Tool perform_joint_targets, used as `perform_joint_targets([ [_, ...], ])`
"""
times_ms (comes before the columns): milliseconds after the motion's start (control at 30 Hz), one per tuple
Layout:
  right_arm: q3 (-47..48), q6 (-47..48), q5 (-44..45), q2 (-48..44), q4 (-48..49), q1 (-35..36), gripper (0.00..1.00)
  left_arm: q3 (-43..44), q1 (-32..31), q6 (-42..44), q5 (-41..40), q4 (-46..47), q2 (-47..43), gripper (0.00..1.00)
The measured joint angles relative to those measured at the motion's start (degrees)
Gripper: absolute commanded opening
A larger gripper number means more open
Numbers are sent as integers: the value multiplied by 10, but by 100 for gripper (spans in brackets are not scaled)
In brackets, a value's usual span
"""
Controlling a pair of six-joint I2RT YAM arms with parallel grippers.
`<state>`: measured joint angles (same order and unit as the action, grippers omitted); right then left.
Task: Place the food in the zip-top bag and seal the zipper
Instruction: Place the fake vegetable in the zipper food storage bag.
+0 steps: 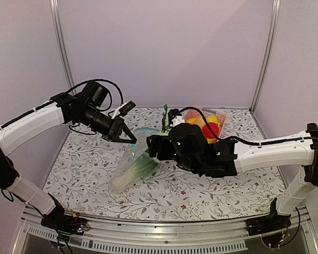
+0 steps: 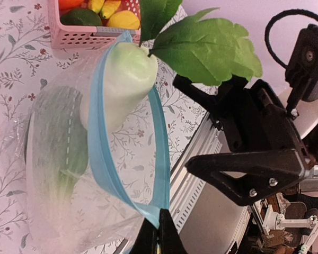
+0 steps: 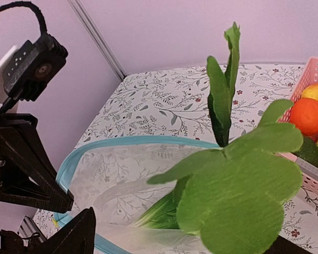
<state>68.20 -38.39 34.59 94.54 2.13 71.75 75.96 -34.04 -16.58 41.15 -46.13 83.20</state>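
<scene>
From above, our left fingers (image 1: 128, 135) pinch the mouth of the zip-top bag (image 1: 124, 177) up above the tabletop (image 1: 201, 196)

Left wrist: they clamp the zipper (image 2: 98, 159); the white radish (image 2: 122, 79) points root-first into the mouth

Right wrist: its leaves (image 3: 238, 196) show between our open right fingers

Clear zip-top bag (image 2: 42, 185) hanging above the table, light-blue zipper (image 2: 97, 153) looped open, pinched by my left gripper (image 2: 159, 234); green toy vegetable (image 2: 63, 137) inside, pale leafy vegetable (image 2: 124, 74) root-first in the mouth.
</scene>
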Motion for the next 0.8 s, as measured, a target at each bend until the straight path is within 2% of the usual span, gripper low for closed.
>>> perform_joint_targets([
  [100,0,20,12,-26,-12,0,91,0,0,0,0,0,0,0],
  [233,0,37,15,-59,-40,-10,91,-1,0,0,0,0,0,0],
  [400,6,32,-16,-76,-103,-57,91,-1,0,0,0,0,-1,0],
  [567,53,33,-56,-75,-193,-92,88,-3,1,0,0,0,-1,0],
  [800,126,44,-119,-54,-253,-96,87,-5,1,0,0,0,-1,0],
])
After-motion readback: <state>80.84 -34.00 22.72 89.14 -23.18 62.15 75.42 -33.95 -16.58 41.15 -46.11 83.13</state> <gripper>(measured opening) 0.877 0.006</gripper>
